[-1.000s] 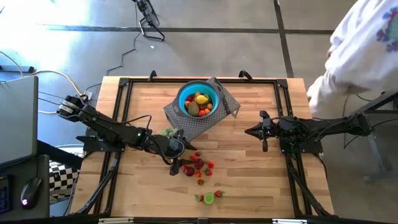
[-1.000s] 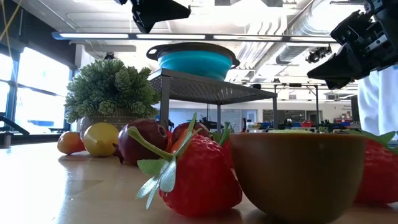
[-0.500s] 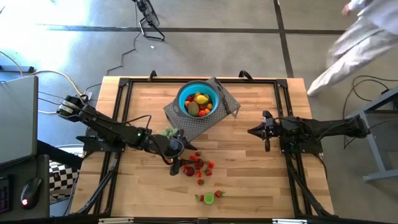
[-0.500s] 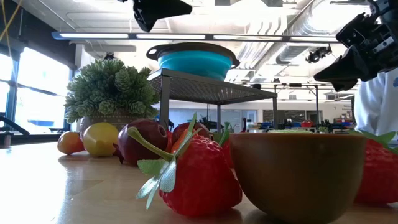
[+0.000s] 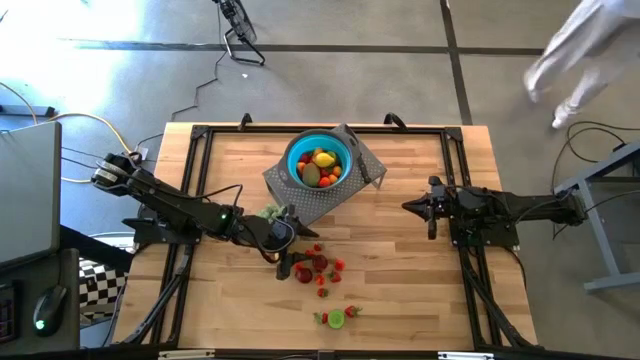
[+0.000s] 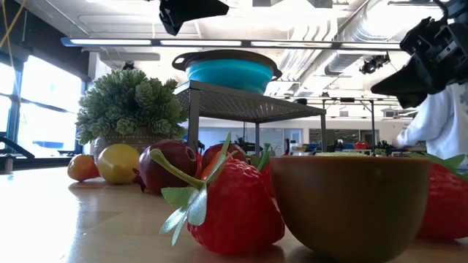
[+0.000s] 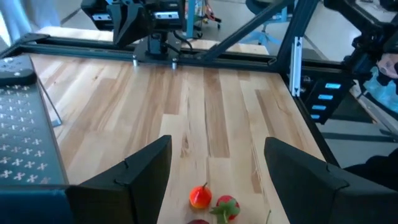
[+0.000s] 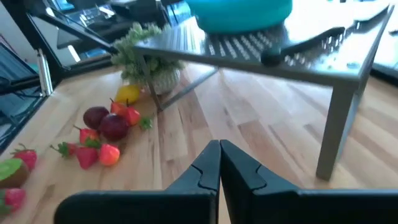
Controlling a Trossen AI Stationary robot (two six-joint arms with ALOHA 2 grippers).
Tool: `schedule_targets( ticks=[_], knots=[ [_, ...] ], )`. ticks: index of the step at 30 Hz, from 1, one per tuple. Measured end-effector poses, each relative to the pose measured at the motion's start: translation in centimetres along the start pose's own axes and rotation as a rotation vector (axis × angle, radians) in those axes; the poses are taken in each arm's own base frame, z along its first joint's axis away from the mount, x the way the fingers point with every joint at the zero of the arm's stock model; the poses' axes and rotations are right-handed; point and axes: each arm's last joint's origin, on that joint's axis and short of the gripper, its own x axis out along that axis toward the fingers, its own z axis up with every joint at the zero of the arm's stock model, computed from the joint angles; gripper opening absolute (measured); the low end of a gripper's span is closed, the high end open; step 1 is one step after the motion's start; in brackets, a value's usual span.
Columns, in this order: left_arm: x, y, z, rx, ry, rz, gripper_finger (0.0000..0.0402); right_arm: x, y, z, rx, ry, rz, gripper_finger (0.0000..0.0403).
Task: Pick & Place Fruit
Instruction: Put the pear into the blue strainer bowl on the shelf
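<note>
The left arm is reaching in from the table's (image 5: 420,310) left edge toward the loose fruit, and the blue bowl (image 5: 320,160) is sitting on a grey perforated stand (image 5: 300,200) at the table's far middle. The left gripper (image 5: 290,262) is hovering nearer the camera side than the stand, right over the loose cluster of fruit (image 5: 318,266). Its fingers (image 7: 130,180) are standing apart, with nothing between them; in the left wrist view an orange piece (image 7: 200,196) and a strawberry (image 7: 225,208) are lying on the wood just below the gap.

A small green plant (image 5: 272,212) is sitting just beside the stand's left corner, close to the left gripper.

Fruit is lying in two places. Several pieces, a yellow one (image 5: 324,158) and a brownish-green one (image 5: 312,174) among them, are already resting inside the blue bowl. The rest, mostly red, are lying on the bare table below the stand, and a few more, with a lime-green piece (image 5: 336,319), are lying farther still from the bowl, toward the table's near edge.

To the right of the stand, well apart from it and from the fruit, the right gripper (image 5: 432,210) is hanging above the wood. Its fingers (image 8: 208,168) are pressed together, holding nothing.

Beyond the table's far right corner, a person's legs in white trousers are showing.
</note>
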Motion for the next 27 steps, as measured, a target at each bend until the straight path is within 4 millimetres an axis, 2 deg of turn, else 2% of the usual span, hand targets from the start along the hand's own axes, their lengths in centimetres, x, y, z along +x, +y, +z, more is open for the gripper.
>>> schedule_targets(
  ticks=[14, 27],
  knots=[
    [-0.01, -0.06, 0.50, -0.027, -0.051, 0.005, 0.0251, 0.15, -0.06, -0.10, -0.132, -0.098, -0.005, 0.0002],
    [-0.01, -0.01, 0.18, -0.270, -0.021, 0.008, 0.0251, 0.17, -0.07, -0.16, -0.145, -0.093, -0.007, 0.0002]
  ],
)
